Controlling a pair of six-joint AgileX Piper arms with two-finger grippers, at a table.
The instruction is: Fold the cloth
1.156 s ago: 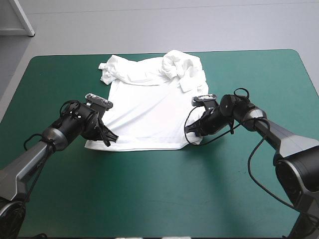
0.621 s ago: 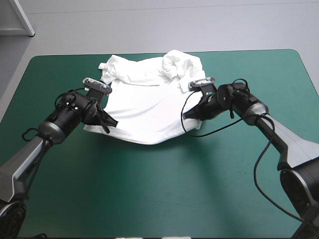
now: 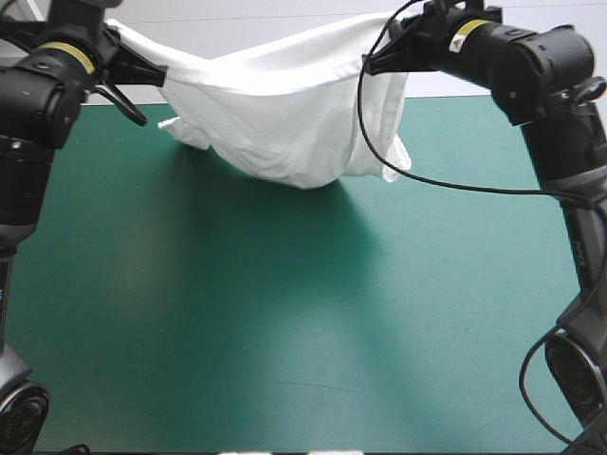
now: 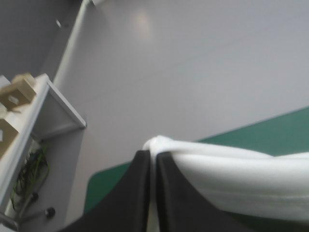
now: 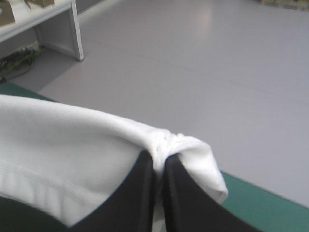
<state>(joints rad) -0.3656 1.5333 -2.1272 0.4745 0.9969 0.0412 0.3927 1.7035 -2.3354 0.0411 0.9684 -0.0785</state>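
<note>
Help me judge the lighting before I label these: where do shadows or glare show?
High view: the lifted T-shirt throws a soft shadow on the teal-green cover beneath it; a pale sheen lies nearer the robot. Left wrist view: a bright glare spot on the grey floor. Right wrist view: a like spot on the floor, and the T-shirt's underside is shaded.

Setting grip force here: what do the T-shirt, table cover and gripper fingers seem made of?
T-shirt: thin soft fabric, probably cotton knit; matte white, it sags and bunches into folds.
Table cover: smooth teal-green sheet with a faint sheen, perhaps vinyl or rubber.
Fingers: matte black, rubber or plastic; which is unclear.
</note>
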